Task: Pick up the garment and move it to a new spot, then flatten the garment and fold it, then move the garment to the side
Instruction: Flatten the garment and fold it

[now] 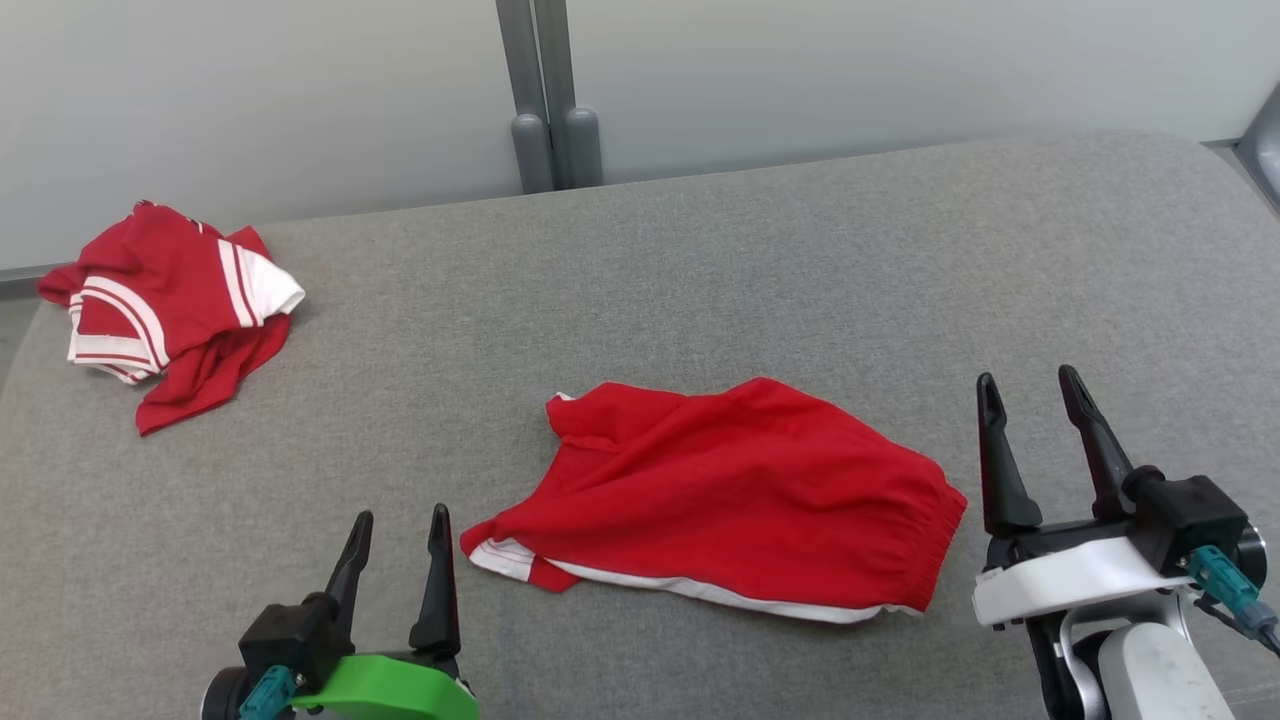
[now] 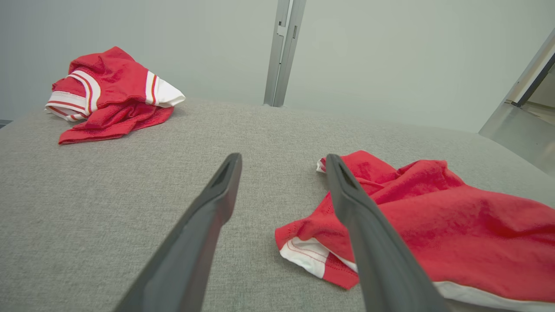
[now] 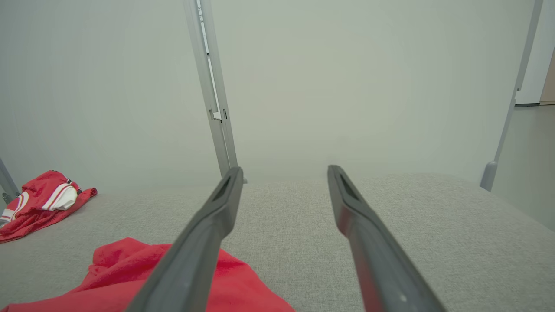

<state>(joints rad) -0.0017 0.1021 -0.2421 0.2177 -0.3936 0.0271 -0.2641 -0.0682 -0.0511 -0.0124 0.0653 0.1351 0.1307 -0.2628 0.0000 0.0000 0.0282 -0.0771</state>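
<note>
Left claw [image 1: 401,512] is spread wide with nothing between its fingers. It sits low at the near edge of the grey counter [image 1: 700,280], fingers pointing away from the robot, its right finger just beside the white-trimmed hem corner of the red shorts [image 1: 740,490]. Right claw [image 1: 1028,375] is spread too and empty, forearm coming up from the lower right, fingers angled slightly left, right next to the shorts' elastic waistband. The shorts lie rumpled between the two claws. A second red-and-white garment [image 1: 170,300] is bunched up at the far left corner.
</note>
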